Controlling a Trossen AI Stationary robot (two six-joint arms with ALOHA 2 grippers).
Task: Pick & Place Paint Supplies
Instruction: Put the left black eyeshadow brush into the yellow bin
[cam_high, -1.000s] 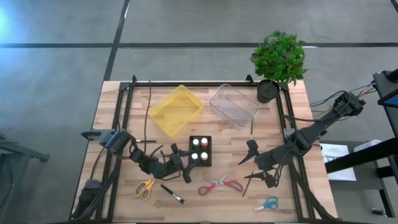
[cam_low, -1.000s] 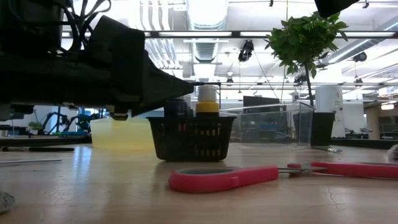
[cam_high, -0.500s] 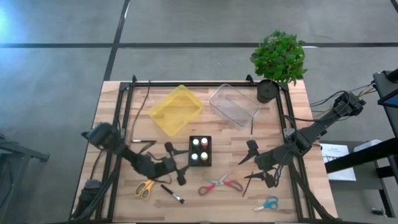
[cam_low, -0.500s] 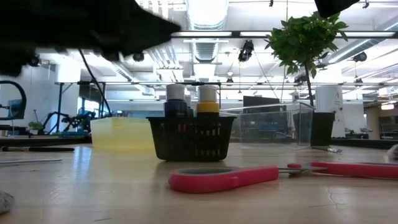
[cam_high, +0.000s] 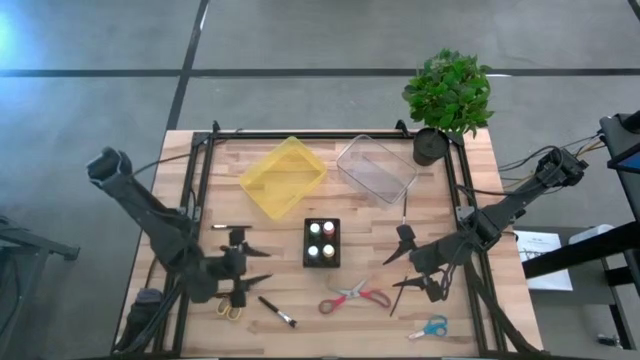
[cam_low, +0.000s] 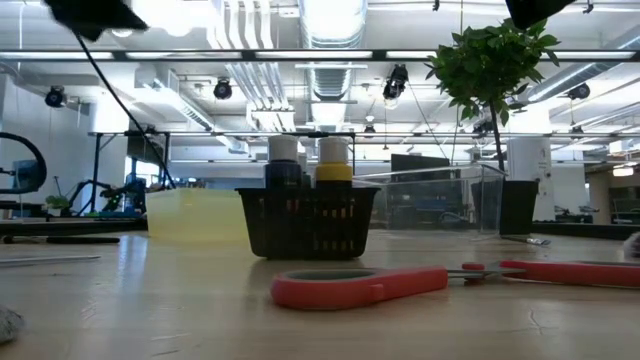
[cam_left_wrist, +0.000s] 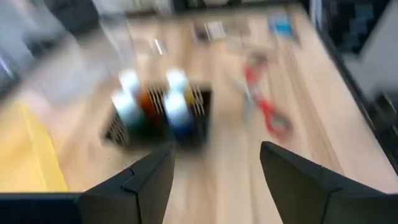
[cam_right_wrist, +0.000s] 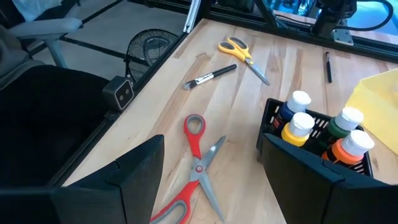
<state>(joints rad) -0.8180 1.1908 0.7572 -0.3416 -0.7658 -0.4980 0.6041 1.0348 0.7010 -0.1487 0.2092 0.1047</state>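
Observation:
A black basket (cam_high: 321, 242) with several white-topped paint bottles stands on the table's middle; it also shows in the low view (cam_low: 310, 222). Red-handled scissors (cam_high: 355, 296) lie flat near it, yellow-handled scissors (cam_high: 232, 307) and a dark-handled brush (cam_high: 277, 312) at the near left, blue-handled scissors (cam_high: 430, 327) at the near right. My left gripper (cam_high: 243, 266) is open and empty, left of the basket and above the yellow scissors. My right gripper (cam_high: 405, 262) is open and empty, right of the basket.
A yellow tray (cam_high: 283, 177) and a clear tray (cam_high: 375, 168) stand at the far middle, and a potted plant (cam_high: 447, 95) at the far right corner. Thin brushes lie at the left (cam_high: 222, 227) and near the clear tray (cam_high: 404, 208). Black frame rails run along both sides.
My left gripper has drawn back from the basket toward the table's left edge and has risen out of the low view. The basket and the other things have stayed in place.

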